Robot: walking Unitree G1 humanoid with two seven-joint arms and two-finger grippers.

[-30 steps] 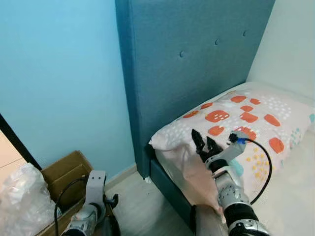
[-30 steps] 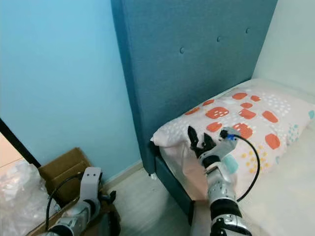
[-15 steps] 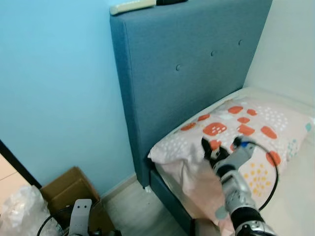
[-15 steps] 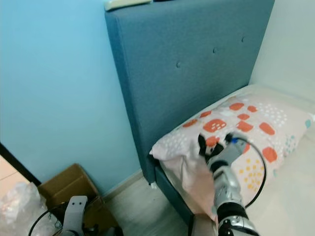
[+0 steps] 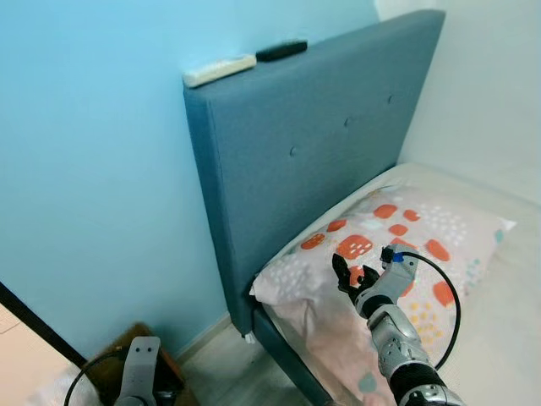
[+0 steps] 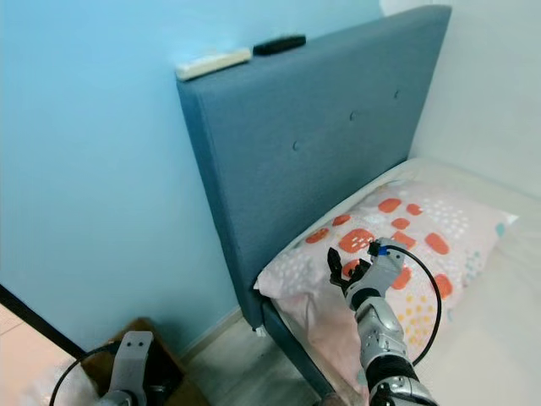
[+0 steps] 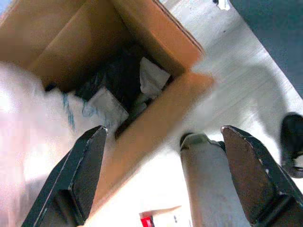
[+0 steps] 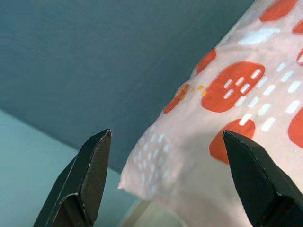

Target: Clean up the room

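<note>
Right eye view: now shows remotes point(image 6: 213, 62) atop headboard point(image 6: 321, 144); right end effector point(image 6: 348, 275) spread near pillow point(image 6: 397, 245), left end effector point(image 7: 165, 175) spread.

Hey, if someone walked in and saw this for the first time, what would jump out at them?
Probably the tall blue headboard against the light blue wall, with a white remote and a black remote lying on its top edge. Below it, the orange-patterned pillow lies on the bed, with the open right gripper raised in front of it.

Two remotes point(image 5: 219, 70), one pillow point(image 5: 397, 241)
</note>
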